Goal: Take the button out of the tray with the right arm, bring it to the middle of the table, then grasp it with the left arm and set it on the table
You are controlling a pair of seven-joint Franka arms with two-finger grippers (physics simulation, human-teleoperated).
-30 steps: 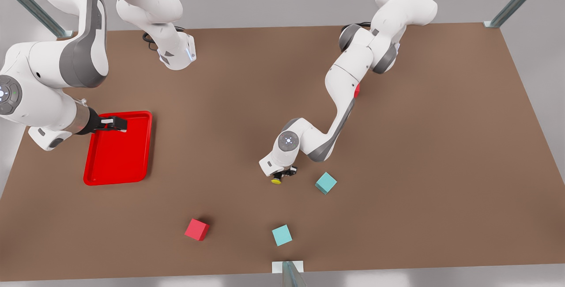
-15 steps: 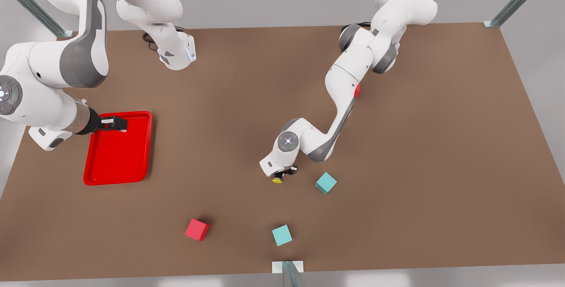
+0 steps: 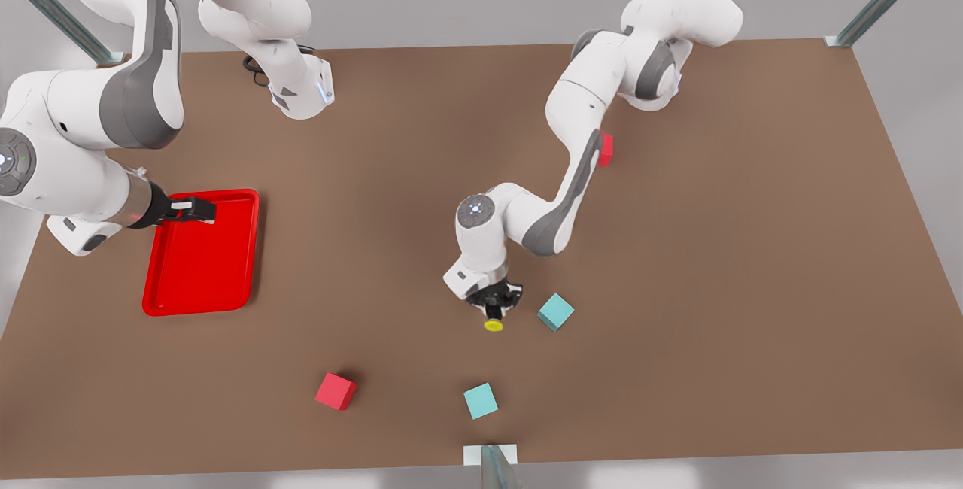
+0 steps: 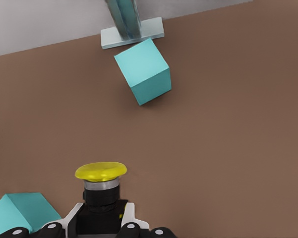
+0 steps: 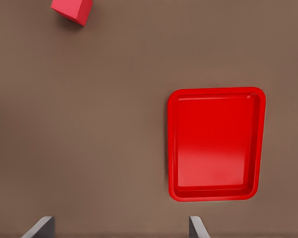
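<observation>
Left pincer point(image 3: 494, 307), button point(image 3: 493, 325) shifted, seemingly gripped.

A simulated robot test bench — bare brown table point(image 3: 752, 248), grey backdrop, metal frame posts point(image 3: 880, 0) at the corners.

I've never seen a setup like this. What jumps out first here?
Probably the yellow button gripped by the left hand, low over the middle of the brown table beside a teal cube. Next is the bright red tray at the front view's left, with nothing in it, where the right hand hangs open above its far edge.
</observation>
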